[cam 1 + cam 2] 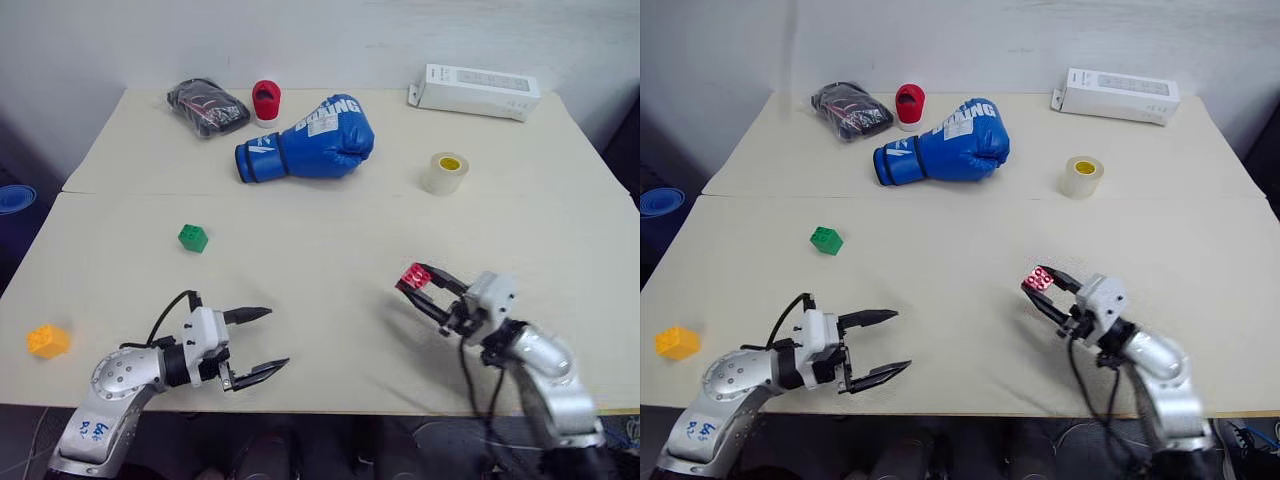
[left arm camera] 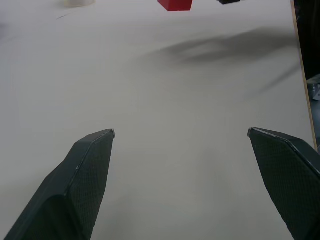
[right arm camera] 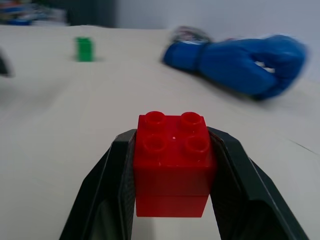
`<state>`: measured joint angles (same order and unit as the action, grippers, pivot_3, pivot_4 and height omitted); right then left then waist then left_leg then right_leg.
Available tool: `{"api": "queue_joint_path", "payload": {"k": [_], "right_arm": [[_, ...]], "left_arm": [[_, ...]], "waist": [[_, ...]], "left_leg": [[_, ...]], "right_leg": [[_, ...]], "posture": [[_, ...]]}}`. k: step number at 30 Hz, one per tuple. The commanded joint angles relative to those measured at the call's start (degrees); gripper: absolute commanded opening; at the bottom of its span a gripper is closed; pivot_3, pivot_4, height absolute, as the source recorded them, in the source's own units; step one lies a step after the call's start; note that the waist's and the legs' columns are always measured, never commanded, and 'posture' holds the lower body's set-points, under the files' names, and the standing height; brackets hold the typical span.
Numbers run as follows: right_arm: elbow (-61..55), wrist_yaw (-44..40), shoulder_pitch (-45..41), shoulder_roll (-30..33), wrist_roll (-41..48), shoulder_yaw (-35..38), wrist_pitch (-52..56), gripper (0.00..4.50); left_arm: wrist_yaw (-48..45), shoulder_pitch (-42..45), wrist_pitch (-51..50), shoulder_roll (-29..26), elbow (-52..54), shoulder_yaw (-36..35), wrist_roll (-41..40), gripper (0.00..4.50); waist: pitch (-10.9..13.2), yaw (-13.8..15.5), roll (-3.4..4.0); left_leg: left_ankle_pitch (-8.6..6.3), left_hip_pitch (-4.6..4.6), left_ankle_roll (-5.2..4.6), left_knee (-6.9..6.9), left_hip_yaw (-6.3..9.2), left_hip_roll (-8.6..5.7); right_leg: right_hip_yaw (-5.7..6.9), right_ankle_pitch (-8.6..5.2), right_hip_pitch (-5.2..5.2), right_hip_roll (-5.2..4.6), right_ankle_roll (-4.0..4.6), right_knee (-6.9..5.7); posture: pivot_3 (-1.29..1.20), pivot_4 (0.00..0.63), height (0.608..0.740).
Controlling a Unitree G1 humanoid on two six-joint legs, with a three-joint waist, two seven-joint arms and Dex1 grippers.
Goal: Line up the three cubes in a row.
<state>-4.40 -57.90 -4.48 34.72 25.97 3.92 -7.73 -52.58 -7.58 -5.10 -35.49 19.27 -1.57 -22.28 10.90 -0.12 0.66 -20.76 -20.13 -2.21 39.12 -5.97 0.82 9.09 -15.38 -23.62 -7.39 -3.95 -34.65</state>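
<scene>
The three cubes are well apart, so no row exists yet. Going left to right: the orange-yellow cube lies near the table's left edge, out beyond the left arm and behind its fingertips. The green cube sits further up the table, ahead of the left gripper and a little to its outer side. That gripper hovers low over the table with its two black fingers spread wide and nothing between them. The red cube is pinched between the right gripper's fingers, studs up, one finger pressed to each side; whether it is just off the table or resting on it I cannot quite tell, though a shadow below suggests it is lifted.

The step in hand looks like carrying the red cube to where the row will be. The next move calls for choosing a line, probably by the green cube, which lies ahead of and to the left of the right fingers, and setting the red one down beside it squarely before releasing. The orange-yellow cube then needs the left gripper.

As for containers, the white box at the far right edge is closed; its contents are hidden.
</scene>
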Motion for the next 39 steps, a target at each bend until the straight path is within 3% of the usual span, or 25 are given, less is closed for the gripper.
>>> {"api": "queue_joint_path", "payload": {"k": [1,3,5,12,21,31,35,39], "right_arm": [[9.89,-19.54,-4.73,5.28,2.31,-1.35,-5.16,1.49],[19.33,-29.97,-9.51,6.27,2.95,-1.70,-9.41,1.49],[25.89,-34.16,-12.60,6.98,3.64,-3.61,-12.63,1.49],[33.26,-34.60,-17.04,7.13,6.09,-12.64,-15.88,1.49],[41.03,-34.60,-20.39,5.97,6.09,-14.24,-17.04,1.49],[37.79,-34.60,-21.86,10.35,8.80,-14.25,-14.85,4.47],[29.03,-33.29,-17.60,11.18,12.09,-7.16,-12.85,4.47],[18.99,-26.78,-9.47,7.43,15.34,0.73,-12.80,4.47]], "left_arm": [[0.56,0.68,1.29,0.70,-0.05,-0.11,0.52,4.50],[0.71,0.22,1.52,0.67,0.25,-0.38,0.79,4.50],[1.10,-0.64,1.41,0.67,0.85,-0.66,0.78,4.50],[1.30,-2.83,0.67,-0.19,2.57,-1.45,0.24,4.50],[0.68,-4.38,-0.31,-2.44,3.20,-4.69,-1.08,4.50],[3.30,-6.99,-1.13,-0.54,3.81,-8.81,-2.27,4.50],[10.78,-11.70,0.78,5.15,4.16,-16.57,-3.24,4.50],[19.67,-14.96,2.27,12.88,3.41,-24.91,-4.80,4.50]], "waist": [[0.01,0.00,-0.01],[0.02,-0.01,-0.04],[0.02,-0.08,-0.04],[0.03,0.12,-0.04],[0.02,0.01,-0.04],[0.06,0.01,0.03],[0.08,0.04,0.04],[0.08,0.44,-0.02]], "left_leg": [[0.00,0.00,0.00,0.00,-0.01,0.00],[0.03,0.01,-0.02,0.03,-0.02,0.00],[0.05,0.05,-0.01,0.05,-0.04,-0.01],[0.10,0.02,0.02,0.12,-0.01,-0.01],[0.08,0.05,0.05,0.15,0.03,-0.01],[0.07,0.02,0.08,0.15,0.04,-0.01],[0.04,-0.01,0.09,0.14,0.04,0.00],[0.01,-0.01,0.12,0.12,0.12,0.03]], "right_leg": [[0.00,0.00,0.00,0.00,0.00,-0.01],[0.03,0.00,0.03,-0.01,0.00,-0.02],[0.02,0.01,0.07,-0.01,0.00,-0.03],[0.05,0.01,0.07,-0.07,-0.01,-0.07],[0.05,0.02,0.09,-0.09,-0.01,-0.06],[0.05,0.02,0.06,-0.11,-0.01,-0.05],[0.04,0.02,0.04,-0.11,-0.02,0.03],[0.11,0.02,0.08,-0.08,-0.02,0.08]], "posture": [[0.00,0.150,0.740],[0.00,0.150,0.740],[0.00,0.150,0.740],[0.00,0.150,0.740],[0.00,0.150,0.740],[0.00,0.150,0.740],[0.00,0.150,0.740],[0.00,0.150,0.740]]}}
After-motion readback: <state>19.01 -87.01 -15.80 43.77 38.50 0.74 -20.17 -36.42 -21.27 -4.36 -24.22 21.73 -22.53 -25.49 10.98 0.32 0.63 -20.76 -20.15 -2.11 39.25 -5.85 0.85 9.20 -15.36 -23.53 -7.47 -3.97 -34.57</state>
